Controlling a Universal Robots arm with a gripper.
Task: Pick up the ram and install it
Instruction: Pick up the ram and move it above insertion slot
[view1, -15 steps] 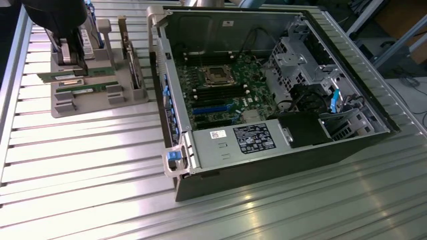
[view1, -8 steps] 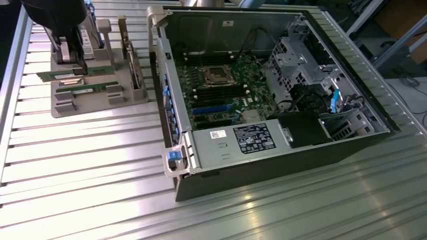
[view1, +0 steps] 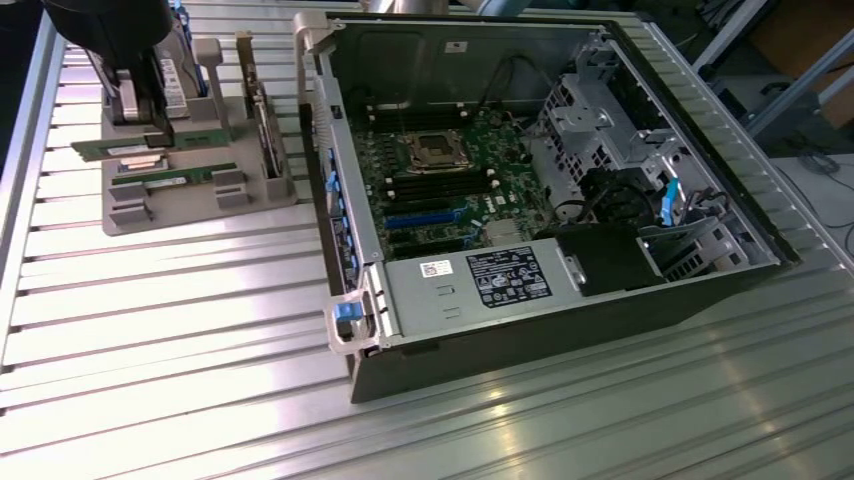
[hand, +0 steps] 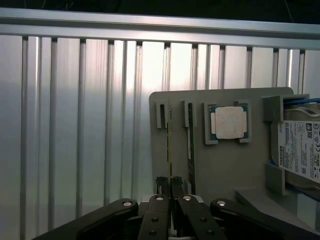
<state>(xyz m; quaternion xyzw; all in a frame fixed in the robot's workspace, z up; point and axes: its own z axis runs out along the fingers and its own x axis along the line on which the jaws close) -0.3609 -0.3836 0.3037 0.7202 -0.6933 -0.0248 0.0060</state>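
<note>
My gripper hangs over the grey parts holder at the exterior view's upper left. In the wrist view its black fingertips are pressed together on the thin edge of one ram, a green stick held on edge above the holder. That ram runs along the holder under the gripper. It has left its slot. A second ram stands parallel beside it, also visible in the exterior view.
A square silver CPU and a grey hard drive sit in the same holder. The open computer case, with its green motherboard and power supply, lies at the exterior view's right on the ribbed aluminium table.
</note>
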